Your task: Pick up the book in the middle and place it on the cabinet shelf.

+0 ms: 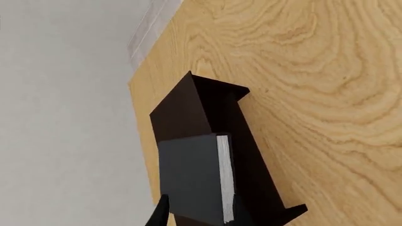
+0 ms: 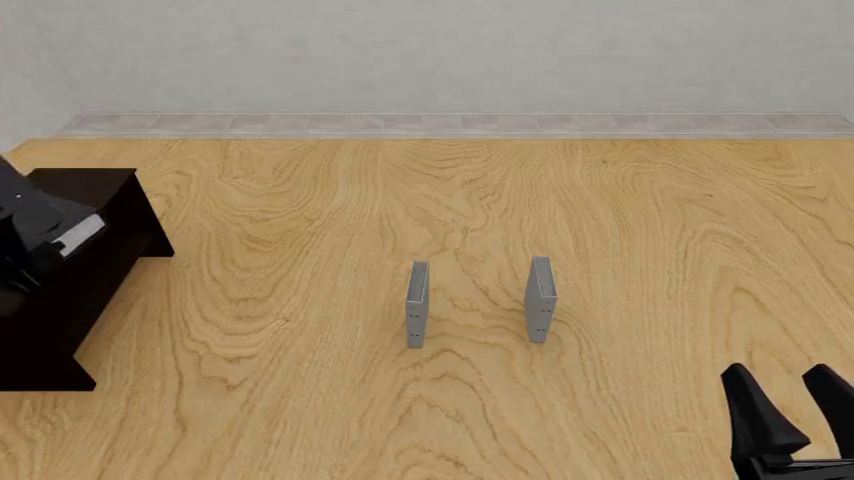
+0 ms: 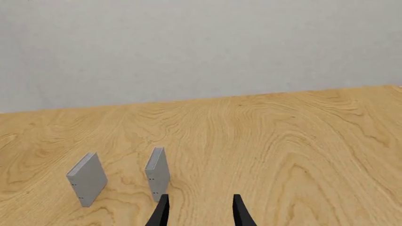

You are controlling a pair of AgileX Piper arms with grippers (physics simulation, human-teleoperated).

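Book (image 1: 191, 176) sits clamped in the left gripper (image 1: 201, 212) over the cabinet shelf (image 1: 188, 106) at the desk's (image 2: 467, 200) left edge; whether it touches the flat top cannot be told. From the front, arm and book blur into the dark wood. Only the fingertips show in the wrist view. Right gripper (image 2: 798, 410), jaws apart and holding nothing, is cut off at the frame corner. Two grey plates (image 2: 418, 303) stand upright mid-desk.
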